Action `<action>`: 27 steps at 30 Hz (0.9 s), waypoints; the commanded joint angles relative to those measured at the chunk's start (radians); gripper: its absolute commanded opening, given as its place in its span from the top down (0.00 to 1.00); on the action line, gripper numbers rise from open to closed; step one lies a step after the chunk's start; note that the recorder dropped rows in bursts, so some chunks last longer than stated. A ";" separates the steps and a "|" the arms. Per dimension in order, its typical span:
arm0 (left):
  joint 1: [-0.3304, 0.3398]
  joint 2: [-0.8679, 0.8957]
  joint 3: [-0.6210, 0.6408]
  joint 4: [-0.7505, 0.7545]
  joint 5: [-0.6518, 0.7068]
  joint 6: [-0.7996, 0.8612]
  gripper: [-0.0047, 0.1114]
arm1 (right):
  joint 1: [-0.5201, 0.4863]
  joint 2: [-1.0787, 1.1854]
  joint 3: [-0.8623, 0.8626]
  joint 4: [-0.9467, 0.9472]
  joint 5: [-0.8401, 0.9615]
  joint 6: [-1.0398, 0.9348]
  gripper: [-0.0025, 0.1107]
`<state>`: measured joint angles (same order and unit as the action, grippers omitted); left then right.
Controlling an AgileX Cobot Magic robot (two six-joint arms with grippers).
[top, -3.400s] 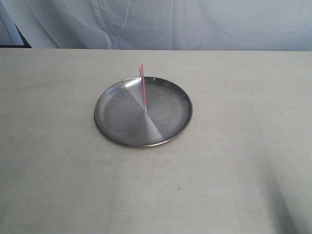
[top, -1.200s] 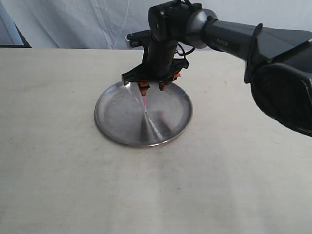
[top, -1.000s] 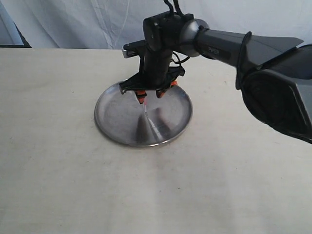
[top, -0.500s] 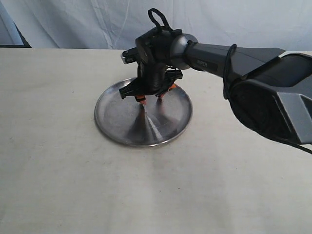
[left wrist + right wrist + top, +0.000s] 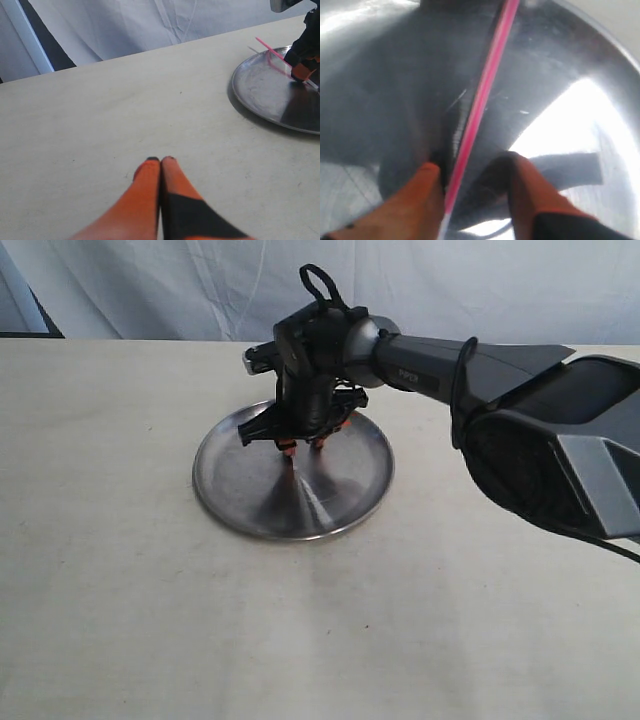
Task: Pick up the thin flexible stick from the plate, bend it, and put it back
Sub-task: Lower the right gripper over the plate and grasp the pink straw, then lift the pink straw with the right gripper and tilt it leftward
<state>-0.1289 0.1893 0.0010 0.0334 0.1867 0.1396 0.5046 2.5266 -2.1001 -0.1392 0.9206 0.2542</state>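
The silver plate [image 5: 240,502] lies on the table left of centre. My right gripper [image 5: 303,445] reaches down into it, open, with both orange fingertips close to the plate's surface. The right wrist view shows the thin pink stick [image 5: 485,90] lying on the plate [image 5: 600,65] and running between the fingers of the right gripper [image 5: 470,165], right beside one finger [image 5: 422,187]. The other finger stands apart from it. In the left wrist view, the stick [image 5: 272,50] slants over the plate's [image 5: 260,95] far rim. My left gripper [image 5: 161,160] is shut and empty above bare table, away from the plate.
The pale tabletop [image 5: 120,590] spreads around the plate on all sides. A white cloth backdrop [image 5: 150,285] hangs behind the table's far edge. The right arm's dark body [image 5: 540,450] crosses the right side of the exterior view.
The right arm came in over the plate, dropped lower and shifted slightly left. Its fingers now straddle the stick near the plate's surface.
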 commanded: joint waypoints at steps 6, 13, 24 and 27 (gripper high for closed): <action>0.004 -0.006 -0.001 -0.007 -0.006 -0.004 0.96 | 0.019 0.028 0.011 -0.007 0.104 -0.109 0.98; 0.004 -0.006 -0.001 -0.007 -0.006 -0.004 0.96 | 0.019 -0.037 0.011 -0.017 0.113 -0.109 0.98; 0.004 -0.006 -0.001 -0.007 -0.006 -0.004 0.96 | 0.019 -0.161 0.011 -0.032 0.143 -0.130 0.98; 0.004 -0.006 -0.001 -0.007 -0.006 -0.004 0.96 | 0.019 -0.164 0.011 -0.032 0.183 -0.146 0.98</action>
<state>-0.1289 0.1893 0.0010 0.0334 0.1867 0.1396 0.5225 2.3729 -2.0903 -0.1616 1.0663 0.1293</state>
